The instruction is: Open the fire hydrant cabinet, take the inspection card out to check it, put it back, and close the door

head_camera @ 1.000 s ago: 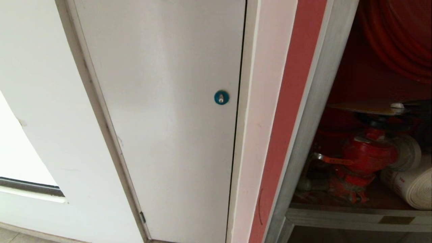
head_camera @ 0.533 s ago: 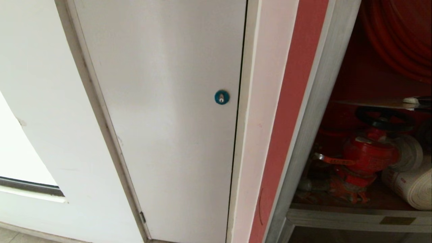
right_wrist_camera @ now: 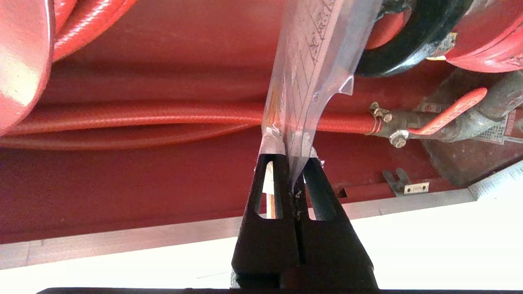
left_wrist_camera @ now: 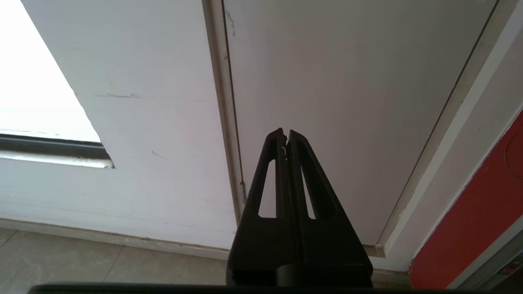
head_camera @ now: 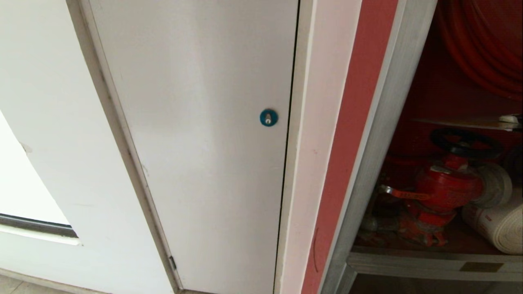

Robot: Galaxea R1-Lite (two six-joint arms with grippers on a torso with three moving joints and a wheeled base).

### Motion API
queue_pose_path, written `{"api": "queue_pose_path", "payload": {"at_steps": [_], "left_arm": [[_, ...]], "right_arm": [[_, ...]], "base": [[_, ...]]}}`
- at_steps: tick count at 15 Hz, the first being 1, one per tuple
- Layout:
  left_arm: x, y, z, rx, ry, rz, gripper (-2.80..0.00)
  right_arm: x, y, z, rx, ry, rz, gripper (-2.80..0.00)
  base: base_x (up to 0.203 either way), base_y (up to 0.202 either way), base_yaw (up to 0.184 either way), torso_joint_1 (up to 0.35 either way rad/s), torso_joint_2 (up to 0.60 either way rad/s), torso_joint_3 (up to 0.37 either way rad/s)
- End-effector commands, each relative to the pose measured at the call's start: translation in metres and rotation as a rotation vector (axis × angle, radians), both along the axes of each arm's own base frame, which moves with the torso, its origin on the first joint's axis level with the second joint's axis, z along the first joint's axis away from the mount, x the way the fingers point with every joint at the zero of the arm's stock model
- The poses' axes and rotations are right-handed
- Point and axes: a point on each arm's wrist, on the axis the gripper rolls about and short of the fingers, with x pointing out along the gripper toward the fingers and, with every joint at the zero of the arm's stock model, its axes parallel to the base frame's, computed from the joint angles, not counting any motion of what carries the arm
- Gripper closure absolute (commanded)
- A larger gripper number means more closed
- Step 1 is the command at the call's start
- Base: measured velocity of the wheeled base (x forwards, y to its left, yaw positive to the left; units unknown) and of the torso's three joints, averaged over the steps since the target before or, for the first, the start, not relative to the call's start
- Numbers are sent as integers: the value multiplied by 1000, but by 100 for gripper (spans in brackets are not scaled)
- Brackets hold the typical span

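Right wrist view: right gripper (right_wrist_camera: 292,163) jaws pinch the inspection card (right_wrist_camera: 314,61) edge.

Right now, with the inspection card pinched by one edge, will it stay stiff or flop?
The inspection card looks thin and glossy, so it may slip. It stands straight out from the shut right gripper, so probably fairly stiff and light, though a push against the black handwheel could bend it.

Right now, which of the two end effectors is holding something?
The right end effector, shut on the inspection card inside the red cabinet; the left end effector is shut on nothing.
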Motion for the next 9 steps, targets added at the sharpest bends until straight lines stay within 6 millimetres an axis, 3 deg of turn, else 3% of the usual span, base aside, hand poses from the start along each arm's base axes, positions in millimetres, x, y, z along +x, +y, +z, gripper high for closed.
{"api": "queue_pose_path", "payload": {"at_steps": [1,9], "left_arm": [[0,0,0,0,3,-1,0],[0,0,0,0,2,0,0]], "right_arm": [[0,-1,1,6,-3,-5,0],[30,-5,-12,36,52,32,0]], "base": [[0,0,0,0,0,0],[0,0,0,0,0,0]]}}
